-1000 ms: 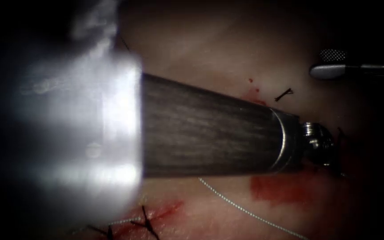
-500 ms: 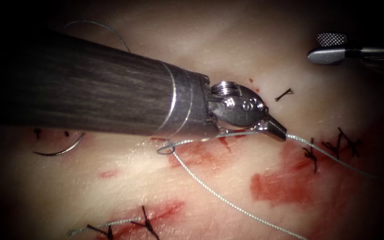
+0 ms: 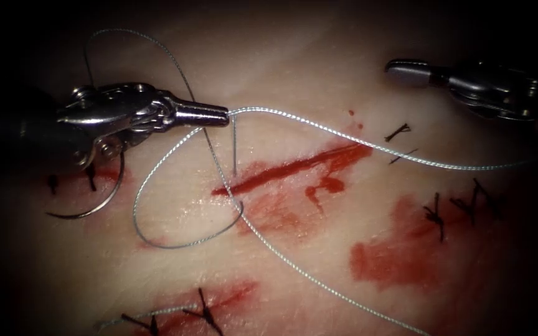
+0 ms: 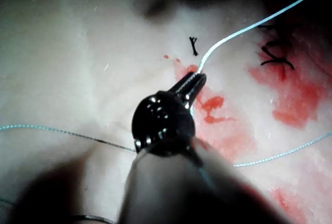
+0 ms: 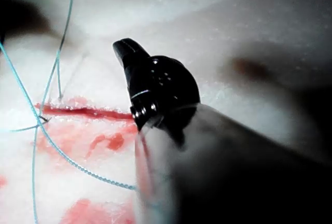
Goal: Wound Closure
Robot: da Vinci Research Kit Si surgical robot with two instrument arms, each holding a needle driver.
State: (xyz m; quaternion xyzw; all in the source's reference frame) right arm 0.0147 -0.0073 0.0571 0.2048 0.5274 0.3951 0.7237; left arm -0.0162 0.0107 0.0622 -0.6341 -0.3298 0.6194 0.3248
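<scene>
Since half a second ago the left tool has drawn back to the endoscope view's left, pulling the thread out long over the cut in the tissue; its fingers are pressed together on the thread. The needle lies free on the tissue left of the cut, below that tool, held by neither. The right tool hangs at the upper right, fingers together, holding nothing. Red fluid stains the tissue beside dark stitches.

I see pale pinkish tissue, red fluid streaks, silvery-grey braided thread, black stitch knots.
</scene>
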